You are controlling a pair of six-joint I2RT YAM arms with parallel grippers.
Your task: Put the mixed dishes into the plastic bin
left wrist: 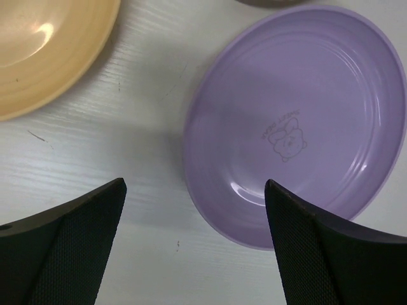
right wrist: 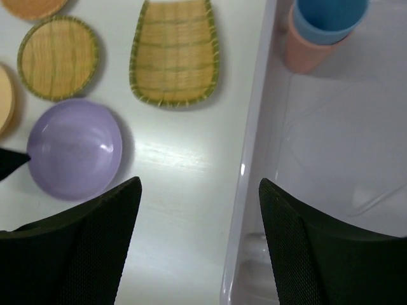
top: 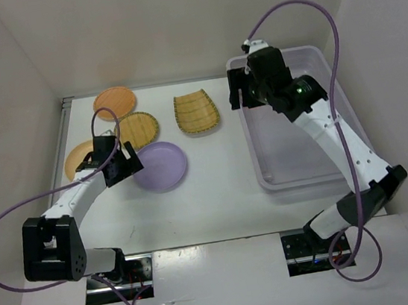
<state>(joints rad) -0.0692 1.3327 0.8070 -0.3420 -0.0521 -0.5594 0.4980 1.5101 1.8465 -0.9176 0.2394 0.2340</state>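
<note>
The lavender plate (top: 159, 166) (left wrist: 299, 121) lies on the table, and my left gripper (top: 126, 163) (left wrist: 194, 184) hangs open just above its left rim, holding nothing. One orange plate (top: 115, 102) lies at the back, another (top: 76, 160) (left wrist: 44, 51) left of my left arm. Between them is the round woven plate (top: 138, 129) (right wrist: 58, 58), and to its right the squarish woven plate (top: 196, 112) (right wrist: 175, 54). The plastic bin (top: 294, 152) (right wrist: 251, 159) stands at the right. In its far corner a blue cup (right wrist: 331, 19) sits nested in a coral cup (right wrist: 305, 54). My right gripper (top: 237, 88) (right wrist: 198, 181) is open and empty above the bin's left rim.
White walls close in the table at the back and on both sides. A purple cable (top: 321, 13) loops above the right arm, and another (top: 3, 224) trails left of the left arm.
</note>
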